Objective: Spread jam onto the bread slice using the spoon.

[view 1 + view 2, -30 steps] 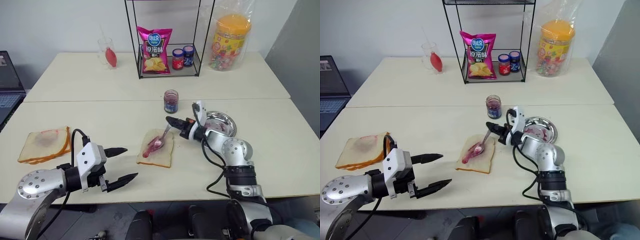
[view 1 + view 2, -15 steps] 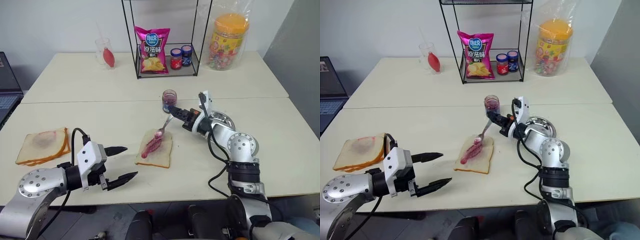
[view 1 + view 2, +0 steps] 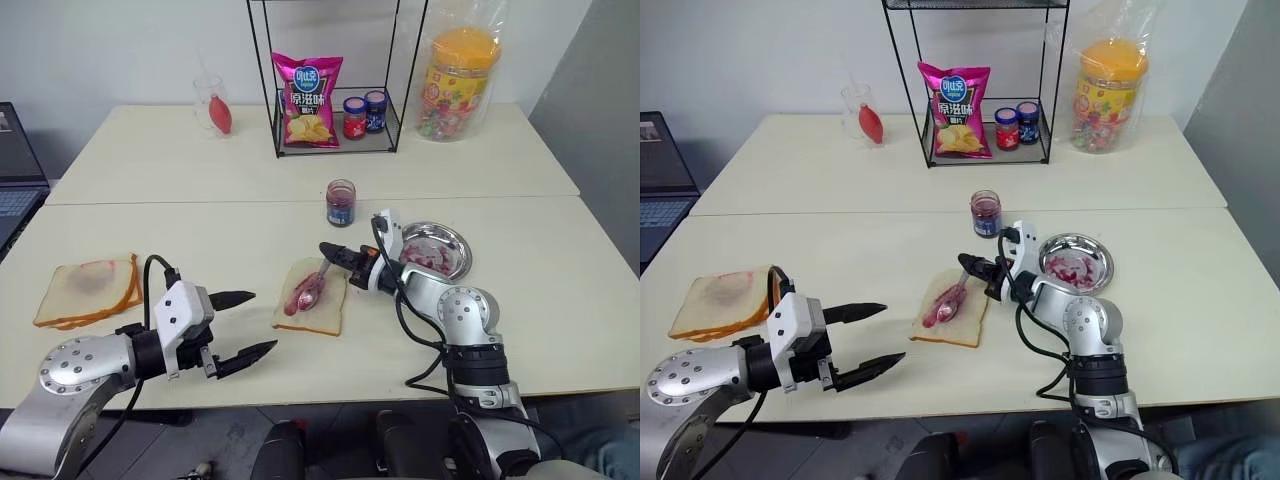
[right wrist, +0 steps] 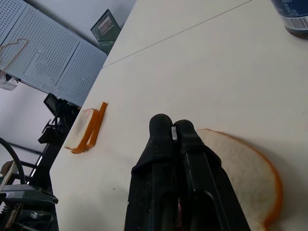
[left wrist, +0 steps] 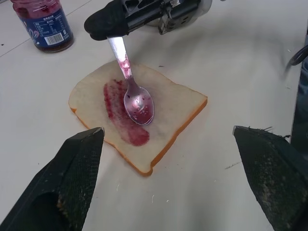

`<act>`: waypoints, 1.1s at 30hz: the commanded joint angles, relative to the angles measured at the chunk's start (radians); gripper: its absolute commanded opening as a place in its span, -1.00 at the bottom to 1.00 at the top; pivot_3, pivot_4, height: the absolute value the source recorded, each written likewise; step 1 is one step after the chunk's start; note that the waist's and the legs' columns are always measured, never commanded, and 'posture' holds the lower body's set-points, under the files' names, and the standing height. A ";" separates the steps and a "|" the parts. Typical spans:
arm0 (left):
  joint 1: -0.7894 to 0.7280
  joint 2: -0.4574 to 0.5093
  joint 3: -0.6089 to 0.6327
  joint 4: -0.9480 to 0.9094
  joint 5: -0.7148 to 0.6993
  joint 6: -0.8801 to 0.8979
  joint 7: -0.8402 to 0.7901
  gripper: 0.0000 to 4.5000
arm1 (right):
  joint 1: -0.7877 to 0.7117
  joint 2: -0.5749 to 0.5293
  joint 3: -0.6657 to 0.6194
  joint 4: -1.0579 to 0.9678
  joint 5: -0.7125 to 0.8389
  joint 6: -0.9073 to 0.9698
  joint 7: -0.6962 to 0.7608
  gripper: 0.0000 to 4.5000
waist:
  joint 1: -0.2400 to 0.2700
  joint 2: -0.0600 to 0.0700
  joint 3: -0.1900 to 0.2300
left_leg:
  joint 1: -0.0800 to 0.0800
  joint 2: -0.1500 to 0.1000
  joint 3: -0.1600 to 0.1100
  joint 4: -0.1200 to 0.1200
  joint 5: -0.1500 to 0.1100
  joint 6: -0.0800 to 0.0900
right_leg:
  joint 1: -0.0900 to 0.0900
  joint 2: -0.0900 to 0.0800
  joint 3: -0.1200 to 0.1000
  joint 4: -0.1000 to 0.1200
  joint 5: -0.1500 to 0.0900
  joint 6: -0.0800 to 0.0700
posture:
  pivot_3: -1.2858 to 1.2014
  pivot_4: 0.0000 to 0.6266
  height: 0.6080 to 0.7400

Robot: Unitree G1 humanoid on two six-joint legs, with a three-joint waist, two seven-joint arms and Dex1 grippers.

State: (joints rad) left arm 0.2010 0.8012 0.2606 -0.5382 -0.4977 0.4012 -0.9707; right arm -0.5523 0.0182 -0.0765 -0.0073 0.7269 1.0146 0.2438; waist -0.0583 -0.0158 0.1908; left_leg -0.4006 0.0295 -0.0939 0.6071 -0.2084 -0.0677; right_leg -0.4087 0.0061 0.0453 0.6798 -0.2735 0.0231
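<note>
My right tool [image 3: 328, 249] is clamped tight on the spoon [image 5: 134, 94] handle, fingers pressed together. Spoon bowl rests face up on the bread slice [image 3: 313, 297], touching the red-purple smear that runs across the slice's middle. The slice lies flat on the counter [image 3: 560, 300], near centre of the head view. Jam [image 3: 341, 203] jar stands open at about 1 o'clock from the slice, apart from it. Steel dish [image 3: 436, 249] w/ jam smears sits at 3 o'clock from the slice, just behind my right forearm. My left tool [image 3: 248, 325] hovers over the counter edge at about 8 o'clock from the slice, its 2 fingers spread wide, holding nothing, aimed toward the slice. Stack of bread slices [image 3: 88, 290] lies far off at 9 o'clock. Wire rack [image 3: 335, 75] at 12 o'clock holds a chips bag [image 3: 308, 98] and 2 lidded jars [image 3: 364, 114].
</note>
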 commanded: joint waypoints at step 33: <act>-0.649 0.002 -0.272 0.016 -0.058 0.248 0.071 1.00 | -0.104 -0.211 -0.406 -0.236 0.322 0.065 -0.208 -0.99 | 0.017 0.000 0.001 | -0.002 -0.001 0.000 0.001 0.000 0.000 | 0.000 0.000 -0.001 -0.001 0.001 0.002 | 0.03 -0.52 1.00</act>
State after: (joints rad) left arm -0.4021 0.8036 0.0613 -0.5040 -0.5822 0.6279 -0.8996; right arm -0.6633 -0.1506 -0.4171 -0.1821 1.0090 1.0991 0.0476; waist -0.0413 -0.0160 0.1915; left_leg -0.4026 0.0283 -0.0939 0.6084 -0.2083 -0.0677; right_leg -0.4082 0.0065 0.0451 0.6780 -0.2722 0.0253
